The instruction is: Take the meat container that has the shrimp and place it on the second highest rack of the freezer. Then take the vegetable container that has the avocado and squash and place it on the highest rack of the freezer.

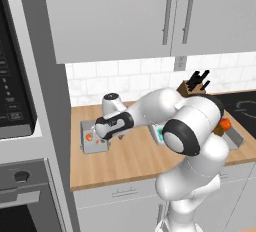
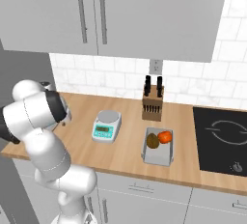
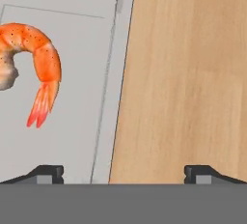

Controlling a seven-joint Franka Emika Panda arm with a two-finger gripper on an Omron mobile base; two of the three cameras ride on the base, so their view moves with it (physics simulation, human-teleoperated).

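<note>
Fingertips (image 3: 48, 172) of the released end effector (image 3: 123, 174) were seen straddling the rim of the meat container (image 3: 72, 121), which lay on the bench (image 3: 183, 73) holding the shrimp (image 3: 41, 59). The first pickup was judged still pending; lowering and clenching on the rim were called for. Most of the container was cut off.

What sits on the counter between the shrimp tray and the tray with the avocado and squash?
A kitchen scale sits between them in the right base view, left of the vegetable container. The meat container shows in the left base view.
</note>
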